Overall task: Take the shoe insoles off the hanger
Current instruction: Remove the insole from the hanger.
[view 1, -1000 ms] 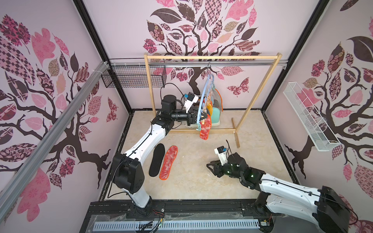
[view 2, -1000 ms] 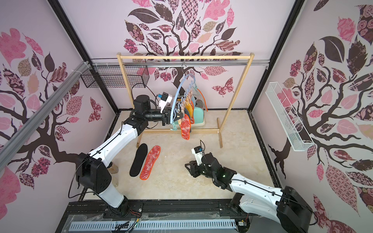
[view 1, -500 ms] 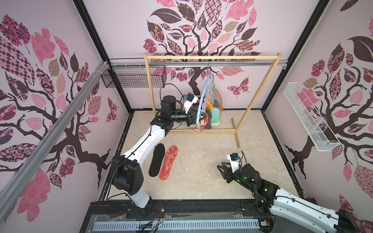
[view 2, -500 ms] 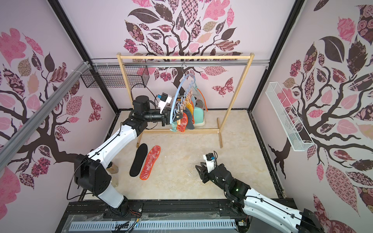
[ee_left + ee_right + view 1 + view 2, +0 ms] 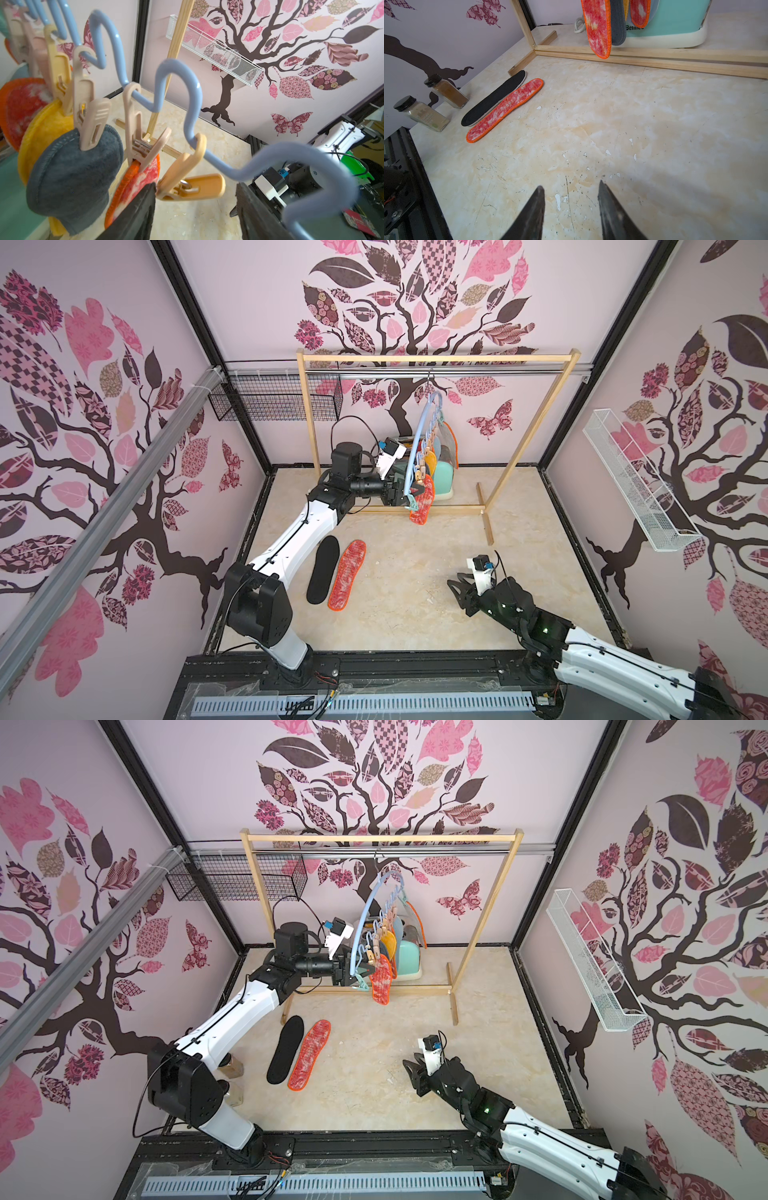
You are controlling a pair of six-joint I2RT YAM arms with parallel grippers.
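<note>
Pink tree-pattern wallpaper [image 5: 415, 302] covers the walls around a beige marble-look worktop [image 5: 415, 572], chipped and scratched in places. A wooden garment rack [image 5: 436, 357] stands at the rear, and the pale blue hanger [image 5: 195, 93] hangs under its top bar, directly in front of the left jaws.

Left jaws: spread. An empty clothespin [image 5: 191, 187] sits ahead of the gap, and the clipped red-white insole [image 5: 143, 178] lies beside one finger; contact cannot be told. The dark grey insole [image 5: 72, 176] and mustard insole [image 5: 41, 124] are clipped further along.

Right jaws: spread and empty, low over bare worktop. The black insole [image 5: 323, 570] and the flat red-white insole [image 5: 347, 574] lie side by side, well apart from them.
</note>
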